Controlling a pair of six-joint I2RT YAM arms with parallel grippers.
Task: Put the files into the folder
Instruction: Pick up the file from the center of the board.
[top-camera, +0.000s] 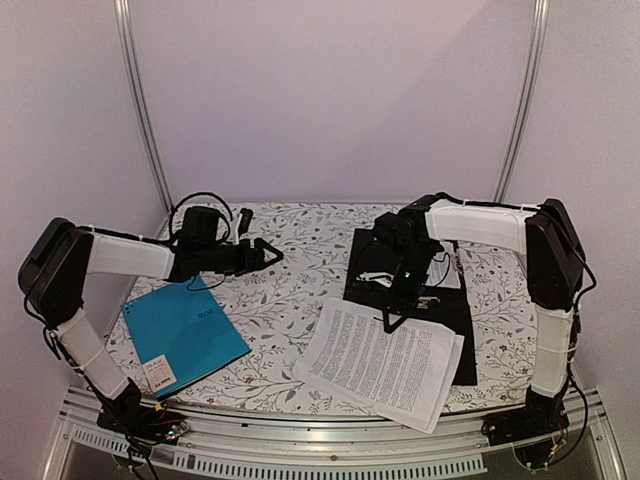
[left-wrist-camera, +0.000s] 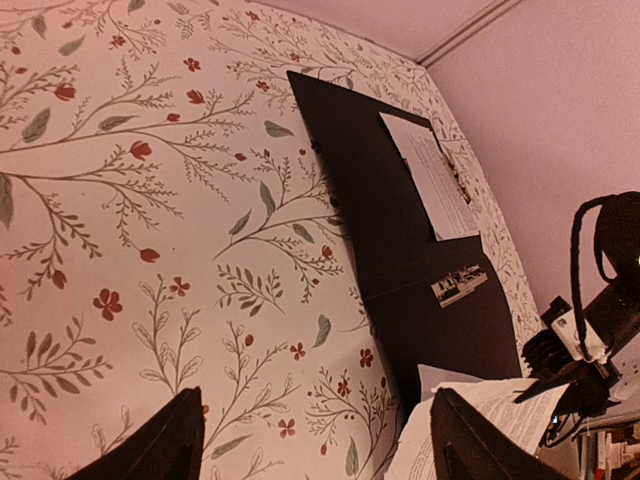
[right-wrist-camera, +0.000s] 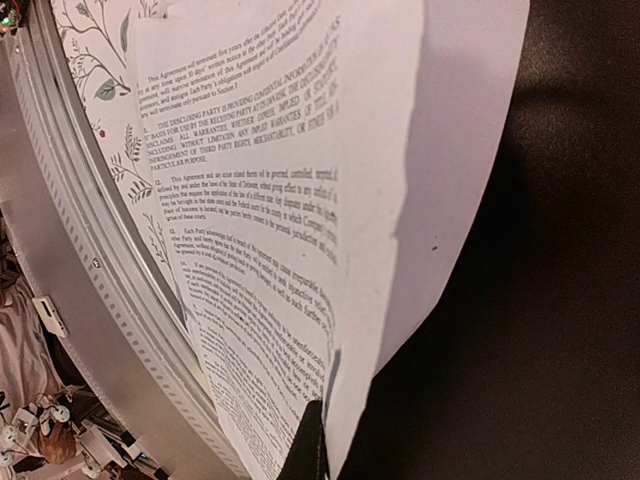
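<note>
The files are white sheets full of small black print. I can read "This Agreement", "THE DISCLOSING PARTY" and "State of Delaware". They lie at the front of the worktop, with their far edge over the open black folder. The right fingers pinch that edge. Only one finger shows; the paper hides the other. The left fingers are wide apart and hold nothing. The teal folder has a little label, too small to read.
</note>
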